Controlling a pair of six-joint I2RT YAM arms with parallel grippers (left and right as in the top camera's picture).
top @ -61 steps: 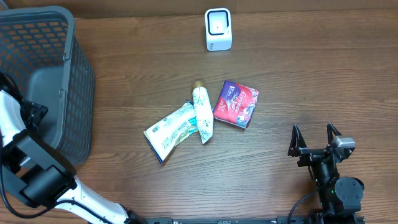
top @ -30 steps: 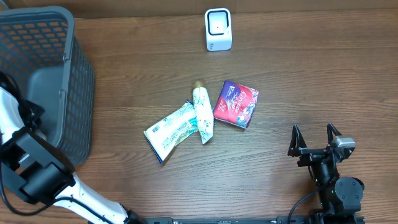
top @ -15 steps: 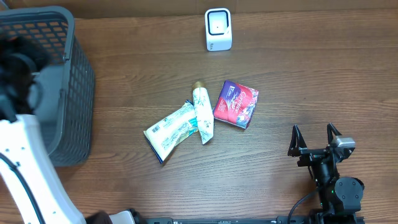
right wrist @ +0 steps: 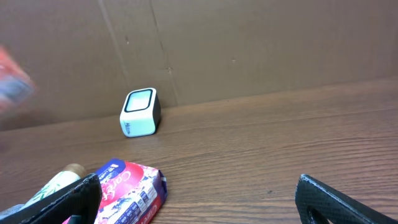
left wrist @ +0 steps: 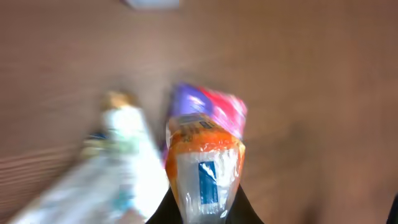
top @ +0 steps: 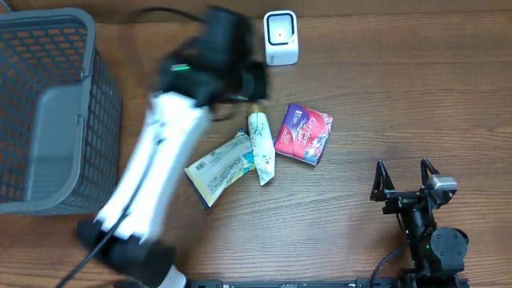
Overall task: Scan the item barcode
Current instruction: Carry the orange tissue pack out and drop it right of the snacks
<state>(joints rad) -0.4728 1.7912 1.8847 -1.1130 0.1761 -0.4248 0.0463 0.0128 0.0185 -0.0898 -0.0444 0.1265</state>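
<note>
Motion blur smears the left arm (top: 160, 152) overhead and the background at the left wrist.

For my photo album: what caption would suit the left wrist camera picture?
Left gripper holds an orange-and-clear packet above a purple pack and a white tube, both blurred.

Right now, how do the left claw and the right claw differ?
The left claw is shut on an orange packet; the right claw is open and empty. The left claw hangs blurred over the middle of the table; the right claw sits sharp near its front right edge. Both are two-fingered.
</note>
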